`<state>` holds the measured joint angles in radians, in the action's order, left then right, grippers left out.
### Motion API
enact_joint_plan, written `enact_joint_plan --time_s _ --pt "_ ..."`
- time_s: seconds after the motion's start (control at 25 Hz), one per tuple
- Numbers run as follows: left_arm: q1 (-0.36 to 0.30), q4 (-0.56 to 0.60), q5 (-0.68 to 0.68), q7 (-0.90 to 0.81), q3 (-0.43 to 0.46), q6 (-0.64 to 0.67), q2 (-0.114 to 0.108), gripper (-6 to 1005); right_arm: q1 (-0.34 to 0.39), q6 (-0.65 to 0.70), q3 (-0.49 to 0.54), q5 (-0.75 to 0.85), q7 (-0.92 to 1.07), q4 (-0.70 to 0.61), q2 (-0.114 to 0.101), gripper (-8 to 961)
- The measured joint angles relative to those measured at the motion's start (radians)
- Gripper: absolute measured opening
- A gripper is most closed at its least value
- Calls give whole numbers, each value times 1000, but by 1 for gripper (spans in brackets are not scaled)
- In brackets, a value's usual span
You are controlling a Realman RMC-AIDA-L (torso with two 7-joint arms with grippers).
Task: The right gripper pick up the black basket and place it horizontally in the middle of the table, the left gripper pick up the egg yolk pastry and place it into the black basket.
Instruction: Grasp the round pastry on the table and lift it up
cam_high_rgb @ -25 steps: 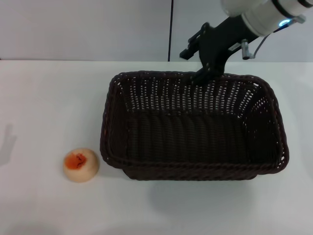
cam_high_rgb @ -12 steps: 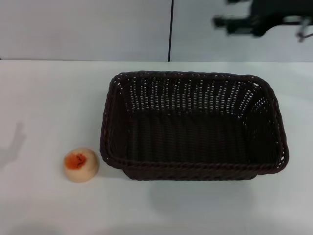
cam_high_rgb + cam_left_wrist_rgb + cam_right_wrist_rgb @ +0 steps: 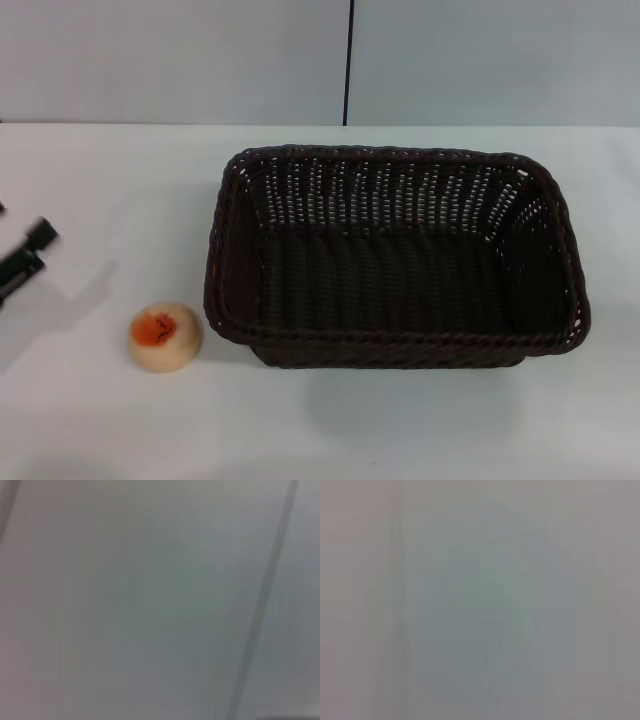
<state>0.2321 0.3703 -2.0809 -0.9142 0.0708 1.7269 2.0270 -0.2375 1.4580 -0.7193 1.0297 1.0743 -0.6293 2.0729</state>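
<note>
Resting lengthwise on the plain white worktop, right of centre, is the large dark brown-black woven wicker basket, upright with its mouth open upward and nothing inside. The small round cream egg yolk pastry with an orange patch on top sits on the worktop just beside the basket's near left corner, not touching it. The black left hand shows only at the left edge, near the pastry but apart from it; its opening cannot be told. The right hand is out of view. Both wrist views show only blurred grey.
</note>
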Motion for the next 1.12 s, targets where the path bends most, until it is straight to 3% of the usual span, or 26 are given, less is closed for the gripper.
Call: enact_joint_plan --time_s 0.04,0.08,0.16,0.4,0.8,1.12 --pt "-3 38 0 -35 -85 -10 -7 829 4 21 35 -39 -43 66 -1 629" --pt "-3 38 0 -35 -85 -10 -7 829 5 43 74 -67 -78 129 -3 629" --pt "-13 72 0 -67 -173 -18 -12 829 7 62 127 -83 -116 194 -5 629" --pt "-34 96 -8 -119 -343 -46 -16 828 16 60 189 -89 -141 260 -3 629" --pt "-30 97 -77 -112 -369 -81 23 828 -18 60 211 -93 -145 290 -2 629" --pt "-19 67 -78 -84 -370 -126 31 828 -27 40 212 -95 -145 294 -1 629"
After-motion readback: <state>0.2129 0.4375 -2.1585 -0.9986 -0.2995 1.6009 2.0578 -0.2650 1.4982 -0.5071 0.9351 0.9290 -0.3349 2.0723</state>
